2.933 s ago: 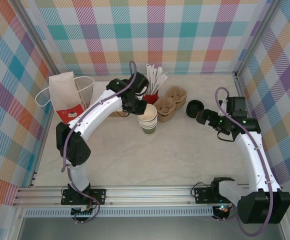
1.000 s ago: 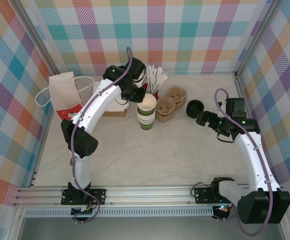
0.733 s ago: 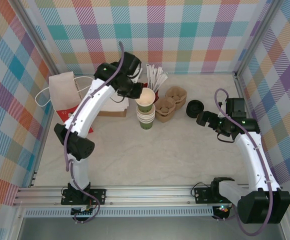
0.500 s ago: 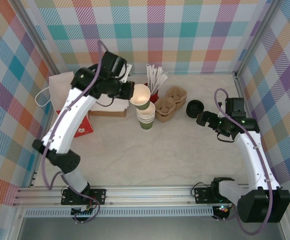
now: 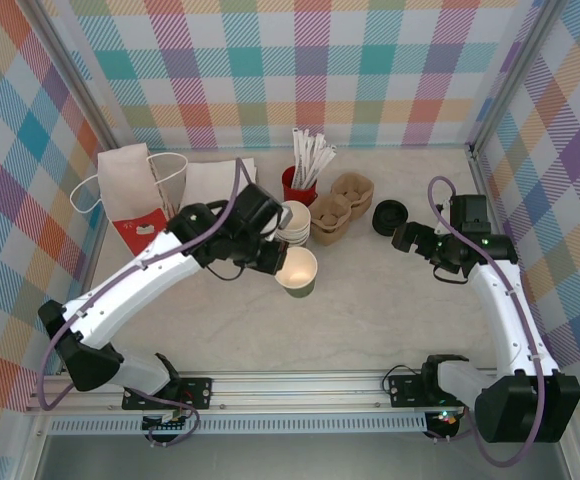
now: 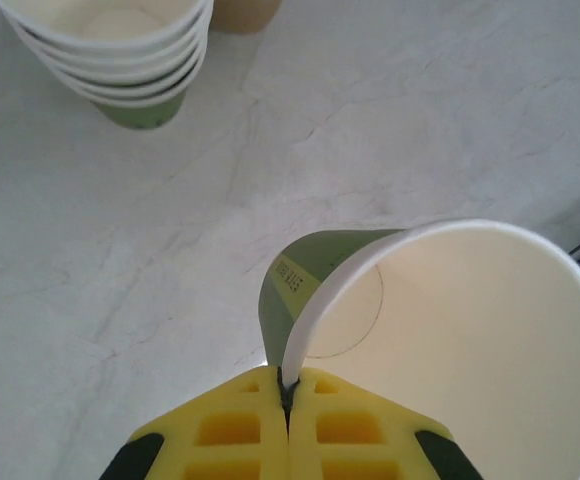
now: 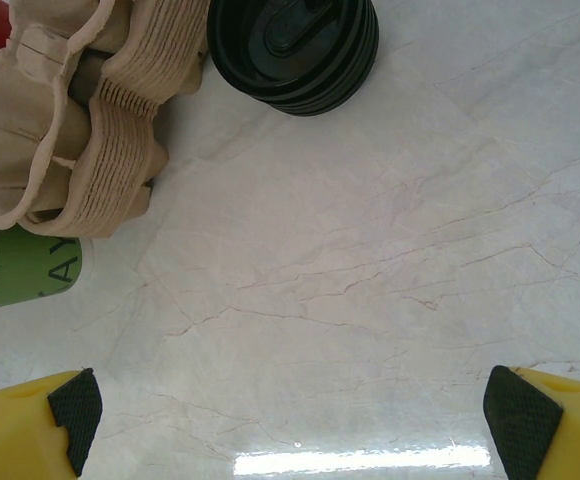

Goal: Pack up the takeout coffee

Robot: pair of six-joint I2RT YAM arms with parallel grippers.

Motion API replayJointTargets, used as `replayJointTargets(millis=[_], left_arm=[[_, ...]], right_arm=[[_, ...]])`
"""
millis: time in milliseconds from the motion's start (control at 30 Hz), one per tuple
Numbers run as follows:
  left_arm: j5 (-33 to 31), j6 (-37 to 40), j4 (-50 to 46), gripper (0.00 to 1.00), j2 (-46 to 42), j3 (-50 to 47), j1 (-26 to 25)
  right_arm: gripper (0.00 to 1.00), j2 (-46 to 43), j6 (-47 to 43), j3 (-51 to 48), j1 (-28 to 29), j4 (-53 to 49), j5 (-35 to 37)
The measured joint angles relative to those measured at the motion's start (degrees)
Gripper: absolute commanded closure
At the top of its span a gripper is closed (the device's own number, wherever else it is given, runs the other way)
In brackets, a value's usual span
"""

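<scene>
Counts:
- One olive-green cup (image 5: 297, 270) is on its own, plus one cup stack (image 5: 292, 222) with at least four nested rims.
- One red cup (image 5: 300, 186) holds white wrapped sticks (image 5: 313, 152).
- One pile of pulp carriers (image 5: 340, 207) and one pile of black lids (image 5: 388, 215). I can't count the layers in either.
- One paper bag (image 5: 130, 195) sits at the back left.

Left gripper (image 6: 288, 385) is fully closed, pinching the lone cup's (image 6: 440, 330) rim wall. That cup is empty, near the cup stack (image 6: 110, 50) but apart from it. It is held clear of the surface (image 5: 370, 300).

Right gripper (image 7: 290, 410) is spread wide with nothing between its fingers, near the lids (image 7: 295, 50) and carriers (image 7: 70, 130).

The pinch on the rim is seen from the left wrist. The top view adds the overall layout.
</scene>
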Motion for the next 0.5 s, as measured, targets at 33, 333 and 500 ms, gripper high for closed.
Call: replayJointTargets(millis=[33, 333, 500], left_arm=[[-0.02, -0.81, 1.29, 0.96, -0.13, -2.19, -0.11], [-3.56, -4.42, 11.28, 0.96, 3.63, -10.82, -1.81], [-4.57, -5.49, 14.82, 0.96, 7.06, -12.39, -1.9]], right_arm=[[0.0, 0.0, 0.11, -0.2, 0.0, 0.09, -0.02], [0.0, 0.0, 0.37, -1.81, 0.0, -0.2, 0.0], [0.0, 0.0, 0.37, -1.81, 0.0, -0.22, 0.0]])
